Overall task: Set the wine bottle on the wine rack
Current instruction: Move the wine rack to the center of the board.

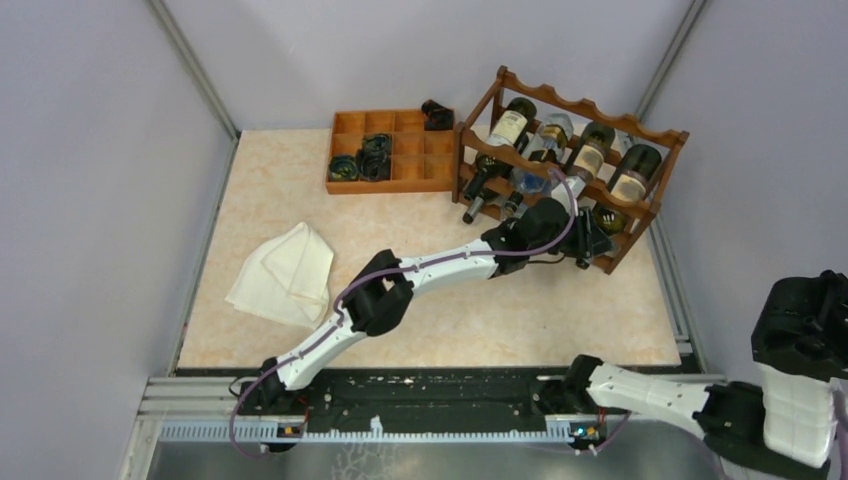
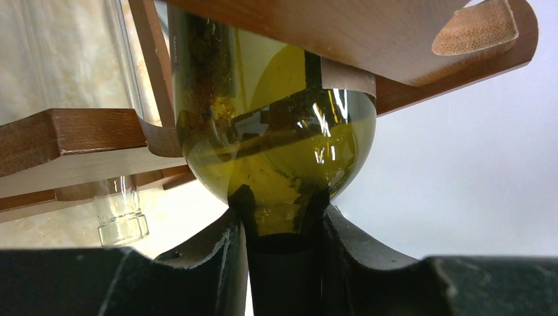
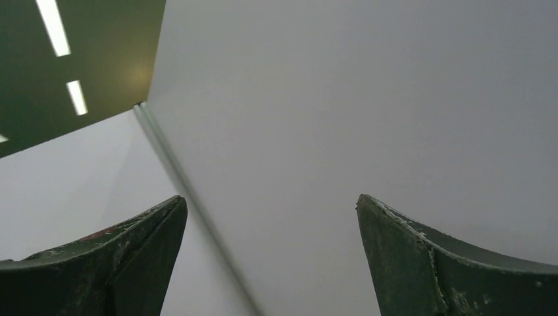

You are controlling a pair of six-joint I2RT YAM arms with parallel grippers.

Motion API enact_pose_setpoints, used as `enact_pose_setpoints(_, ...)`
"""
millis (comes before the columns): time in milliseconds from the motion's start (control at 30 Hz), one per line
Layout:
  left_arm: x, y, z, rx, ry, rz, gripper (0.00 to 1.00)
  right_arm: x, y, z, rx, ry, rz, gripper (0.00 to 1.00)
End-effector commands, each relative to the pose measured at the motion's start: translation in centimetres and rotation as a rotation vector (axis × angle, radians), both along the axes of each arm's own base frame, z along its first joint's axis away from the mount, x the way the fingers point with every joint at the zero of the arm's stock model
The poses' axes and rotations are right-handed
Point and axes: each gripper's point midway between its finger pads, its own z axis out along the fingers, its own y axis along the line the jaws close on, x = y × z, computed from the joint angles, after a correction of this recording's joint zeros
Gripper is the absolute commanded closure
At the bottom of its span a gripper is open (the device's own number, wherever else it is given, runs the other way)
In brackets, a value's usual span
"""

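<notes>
Wine bottle (image 2: 276, 151): green glass, lying low in the wine rack (image 1: 585, 105) at its right end, shoulder tucked under a scalloped rail, neck pointing out toward the arm. Glass = stiff, slick, breakable, and prob. heavy on a reach that long; can't tell how full it is. Neck's the sensible hold, narrow enough for the fingers, tho the body can swing from it. Left gripper (image 2: 281, 220) is pinching that neck, one finger each side. Left arm (image 1: 430, 270) lies stretched low across the table (image 1: 450, 330), elbow slightly bent, wrist at lower-tier height. Right gripper (image 3: 270, 197) is spread wide on nothing, in motion off the table's right edge, aimed at the wall.
</notes>
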Motion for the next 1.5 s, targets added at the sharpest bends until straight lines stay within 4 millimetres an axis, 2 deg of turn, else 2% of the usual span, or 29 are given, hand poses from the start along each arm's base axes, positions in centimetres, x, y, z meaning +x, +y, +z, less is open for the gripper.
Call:
enact_pose_setpoints(0, 3.2, 1.6, 5.3, -0.127, -0.016, 0.027, 1.00, 5.5, 9.4, 3.9, -0.289, 0.181, -0.106, 0.01)
enact_pose_setpoints(33, 3.2, 1.6, 5.3, -0.127, -0.015, 0.025, 1.00, 6.4, 10.1, 4.0, -0.309, 0.205, -0.128, 0.01)
enact_pose_setpoints(133, 3.1, 1.6, 5.3, -0.129, -0.016, 0.019, 1.00, 10.9, 14.0, 3.7, -0.406, 0.343, -0.134, 0.01)
enact_pose_setpoints(233, 3.1, 1.8, 5.1, -0.125, -0.014, 0.012, 1.00, 16.0, 19.1, 2.5, -0.545, 0.481, -0.085, 0.01)
enact_pose_setpoints(333, 3.1, 2.0, 5.1, -0.127, -0.016, 0.005, 1.00, 20.2, 23.6, 0.5, -0.648, 0.592, 0.029, 0.01)
enact_pose_setpoints(433, 2.9, 2.1, 5.2, -0.127, -0.015, -0.003, 1.00, 23.7, 27.0, -2.7, -0.750, 0.704, 0.109, 0.01)
enact_pose_setpoints(500, 2.9, 2.3, 5.2, -0.125, -0.013, -0.008, 1.00, 25.8, 27.1, -5.7, -0.771, 0.791, 0.158, 0.01)
enact_pose_setpoints(633, 2.9, 2.7, 4.6, -0.114, -0.007, -0.012, 1.00, 29.1, 24.2, -12.6, -0.688, 0.955, 0.263, 0.01)
enact_pose_setpoints(733, 3.2, 3.0, 4.5, -0.115, -0.002, -0.010, 1.00, 29.7, 21.4, -17.5, -0.584, 1.052, 0.317, 0.02)
enact_pose_setpoints(800, 3.3, 3.1, 4.6, -0.118, 0.000, -0.010, 1.00, 29.2, 19.9, -20.0, -0.528, 1.086, 0.340, 0.03)
enact_pose_setpoints(900, 3.4, 3.2, 4.7, -0.121, 0.002, -0.009, 1.00, 27.6, 18.6, -22.7, -0.484, 1.116, 0.372, 0.08)
enact_pose_setpoints(967, 3.5, 3.2, 4.7, -0.124, 0.008, -0.008, 1.00, 26.8, 18.4, -24.7, -0.483, 1.150, 0.403, 0.12)
enact_pose_setpoints(1133, 3.6, 3.2, 4.6, -0.130, 0.019, -0.006, 1.00, 25.4, 19.5, -30.2, -0.579, 1.292, 0.511, 0.30)
enact_pose_setpoints(1300, 3.6, 3.2, 4.8, -0.137, 0.025, -0.003, 1.00, 24.4, 19.8, -35.6, -0.718, 1.431, 0.578, 0.35)
enact_pose_setpoints(1467, 3.7, 3.6, 4.9, -0.146, 0.031, 0.007, 1.00, 25.0, 18.7, -37.1, -0.773, 1.472, 0.560, 0.36)
